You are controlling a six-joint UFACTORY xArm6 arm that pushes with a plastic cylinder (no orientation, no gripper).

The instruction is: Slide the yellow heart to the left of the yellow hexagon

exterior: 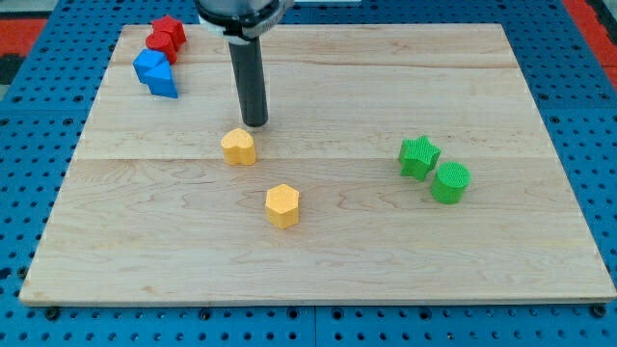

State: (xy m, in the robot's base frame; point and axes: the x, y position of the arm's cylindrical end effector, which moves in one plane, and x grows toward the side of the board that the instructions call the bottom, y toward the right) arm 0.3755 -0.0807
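Nearest the view's bottom sits the yellow hexagon (282,204) on the board (318,265). Up and to the view's left of it lies the yellow heart (238,146). My tip (255,124), a bare rod holding nothing, stands farther up from the hexagon, just beside the heart's upper right edge; whether they touch I cannot tell.

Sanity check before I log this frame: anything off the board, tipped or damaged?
Nothing stands out. All blocks sit flat on the wooden board. My tip is just above the yellow heart; the yellow hexagon sits lower right of it.
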